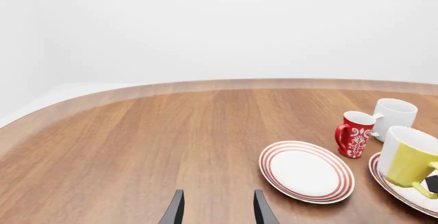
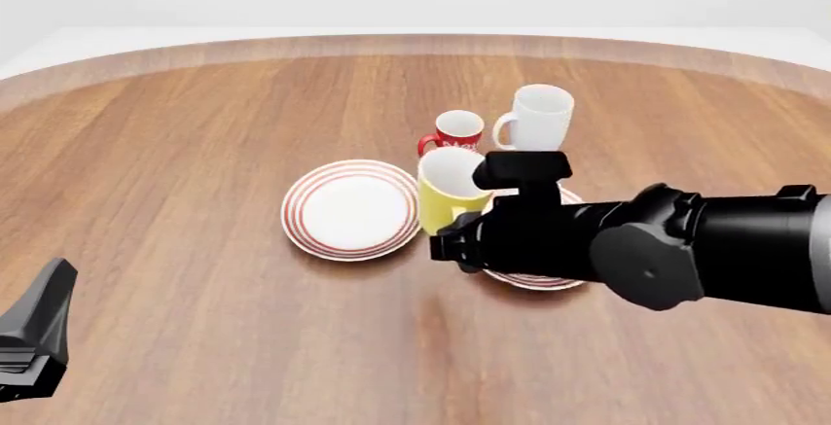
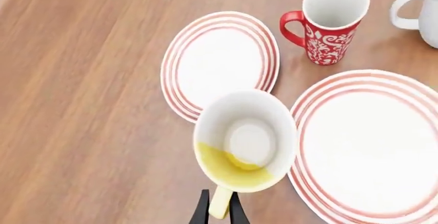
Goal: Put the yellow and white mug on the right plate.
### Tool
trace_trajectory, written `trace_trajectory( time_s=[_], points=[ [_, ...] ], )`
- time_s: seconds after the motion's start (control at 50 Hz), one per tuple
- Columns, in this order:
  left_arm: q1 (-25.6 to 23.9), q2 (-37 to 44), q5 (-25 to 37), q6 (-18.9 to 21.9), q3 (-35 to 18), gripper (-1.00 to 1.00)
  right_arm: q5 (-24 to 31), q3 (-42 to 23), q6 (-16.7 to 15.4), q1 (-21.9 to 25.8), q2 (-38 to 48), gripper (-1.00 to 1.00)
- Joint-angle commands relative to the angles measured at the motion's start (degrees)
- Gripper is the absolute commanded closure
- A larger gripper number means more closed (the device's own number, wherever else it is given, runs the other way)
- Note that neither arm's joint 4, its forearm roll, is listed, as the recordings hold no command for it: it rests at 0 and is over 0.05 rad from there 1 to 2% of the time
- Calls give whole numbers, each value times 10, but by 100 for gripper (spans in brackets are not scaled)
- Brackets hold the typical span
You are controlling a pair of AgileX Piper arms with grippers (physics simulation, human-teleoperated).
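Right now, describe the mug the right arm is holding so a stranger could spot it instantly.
Find the two red-ringed plates on the wooden table. Over the gap between them, the right gripper pinches the handle of the yellow and white mug. Unlike the red patterned mug and all-white mug behind, it is part white, part yellow outside.

The yellow and white ceramic mug with a white inside (image 3: 245, 144) stands upright at the middle of the front view, its handle clamped. It hangs over the left rim of the round white plate with thin red rings (image 3: 373, 142), which lies flat right of centre.
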Motion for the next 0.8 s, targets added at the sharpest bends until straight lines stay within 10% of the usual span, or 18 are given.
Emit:
trace_trajectory(
  time_s=[0.02, 0.8],
  points=[
    [0, 0, 0, 0, 0, -100, 15, -6, -25, -21, -17, 100],
    [0, 0, 0, 0, 0, -100, -14, 27, -52, -84, 1, 100]
  ],
)
